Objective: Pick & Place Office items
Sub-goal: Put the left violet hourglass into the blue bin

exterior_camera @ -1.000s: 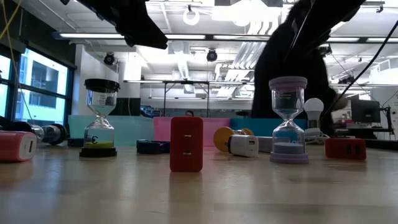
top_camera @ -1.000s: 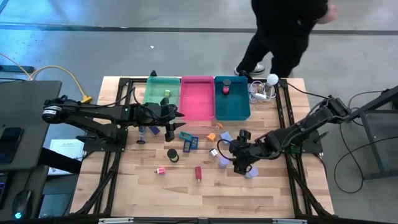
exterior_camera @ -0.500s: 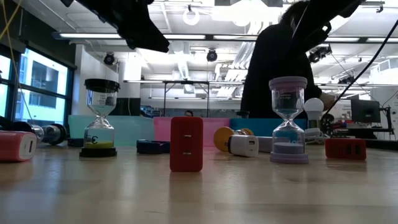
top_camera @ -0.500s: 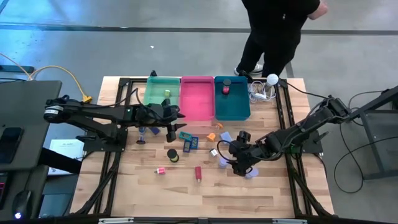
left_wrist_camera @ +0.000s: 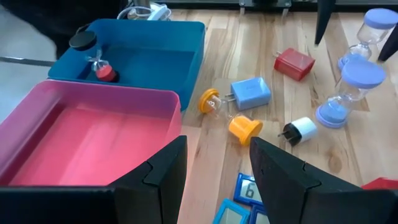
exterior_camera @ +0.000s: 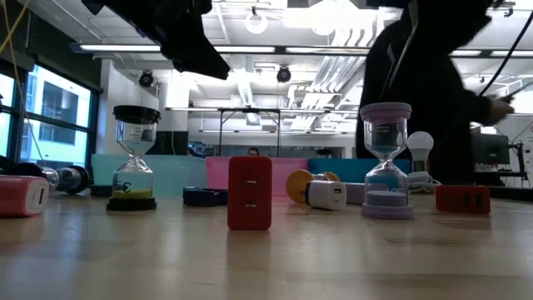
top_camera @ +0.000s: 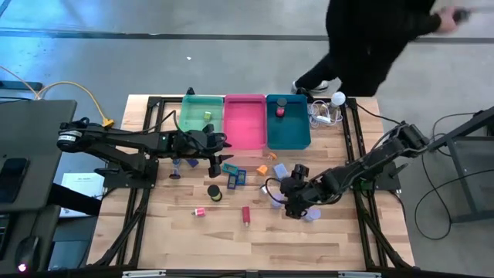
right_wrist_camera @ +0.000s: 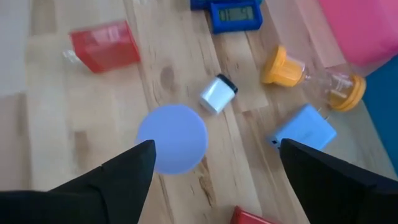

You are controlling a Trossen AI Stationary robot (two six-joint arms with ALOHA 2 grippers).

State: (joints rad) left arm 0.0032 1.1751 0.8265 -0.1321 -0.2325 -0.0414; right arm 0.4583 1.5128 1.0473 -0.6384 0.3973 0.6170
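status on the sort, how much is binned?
Barely started. Binned: a red-based hourglass in the teal tray and a small item in the green tray. In hand: nothing; the open right gripper hangs over a lavender hourglass. About a dozen items remain on the table.

The person (top_camera: pixel 386 38) is blurred, cut off above.
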